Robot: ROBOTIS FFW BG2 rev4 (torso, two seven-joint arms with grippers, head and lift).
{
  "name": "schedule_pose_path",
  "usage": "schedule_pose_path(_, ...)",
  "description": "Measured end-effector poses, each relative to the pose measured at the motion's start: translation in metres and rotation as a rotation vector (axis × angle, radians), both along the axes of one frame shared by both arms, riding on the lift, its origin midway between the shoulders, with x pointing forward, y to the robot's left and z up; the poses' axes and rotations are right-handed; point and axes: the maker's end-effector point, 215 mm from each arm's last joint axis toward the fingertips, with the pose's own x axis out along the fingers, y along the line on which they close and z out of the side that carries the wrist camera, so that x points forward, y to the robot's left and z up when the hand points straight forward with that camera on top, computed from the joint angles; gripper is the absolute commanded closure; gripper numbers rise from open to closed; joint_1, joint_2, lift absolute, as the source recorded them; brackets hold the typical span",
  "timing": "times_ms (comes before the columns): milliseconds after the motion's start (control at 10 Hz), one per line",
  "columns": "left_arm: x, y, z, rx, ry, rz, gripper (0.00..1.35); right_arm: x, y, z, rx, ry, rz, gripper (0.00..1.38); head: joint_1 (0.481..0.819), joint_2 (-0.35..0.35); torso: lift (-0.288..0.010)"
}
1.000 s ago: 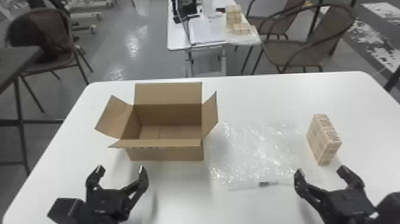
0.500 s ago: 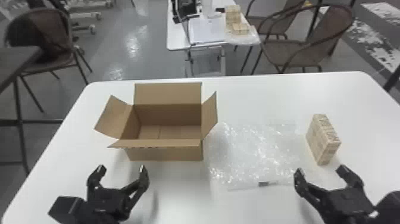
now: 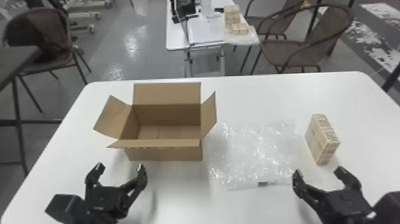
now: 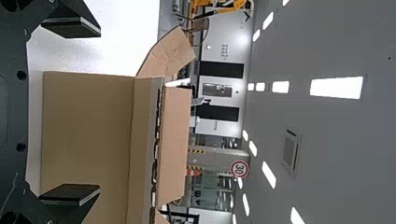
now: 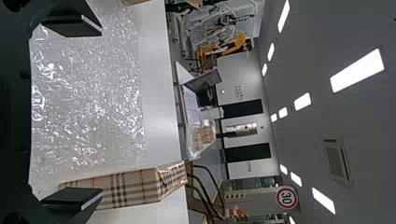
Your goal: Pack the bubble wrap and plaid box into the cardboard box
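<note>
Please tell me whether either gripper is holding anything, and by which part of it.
Nothing is held: the left gripper and the right gripper are both open and empty above the white table.

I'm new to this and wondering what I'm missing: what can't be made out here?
- Head view: the near part of the floor inside the cardboard box, hidden by its near flap.
- Head view: what the dark bit at the bubble wrap's near edge is; too small.
- Right wrist view: part of the plaid box, behind a right gripper finger.
</note>
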Motion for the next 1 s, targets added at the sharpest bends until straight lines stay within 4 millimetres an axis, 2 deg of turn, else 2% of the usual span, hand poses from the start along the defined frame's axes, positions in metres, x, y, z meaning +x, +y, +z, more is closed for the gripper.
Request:
schedule_pose_path(300, 0.000, 0.015, -0.001, -0.027, 0.004, 0.030, 0.13, 0.006, 0.000, 0.004, -0.001, -0.010, 0.007, 0.09, 0.695, 0.114, -0.159)
schedule_pose_path(500, 0.010, 0.030, 0.002, -0.059, 0.009, 0.023, 0.13, 0.002, 0.001, -0.001, 0.006, 0.003, 0.006, 0.09, 0.695, 0.131, -0.159)
schedule_pose_path(700, 0.020, 0.044, 0.006, -0.072, 0.022, -0.003, 0.13, 0.005, 0.000, 0.003, 0.006, -0.004, 0.011, 0.09, 0.695, 0.150, -0.159)
schedule_pose_path(900, 0.031, 0.069, 0.023, -0.051, 0.019, -0.032, 0.13, 0.005, 0.002, 0.001, 0.010, -0.002, 0.014, 0.09, 0.695, 0.174, -0.159)
schedule_pose_path(1000, 0.036, 0.090, 0.034, -0.033, 0.021, -0.031, 0.13, 0.005, 0.003, 0.000, 0.013, 0.001, 0.015, 0.09, 0.695, 0.199, -0.159)
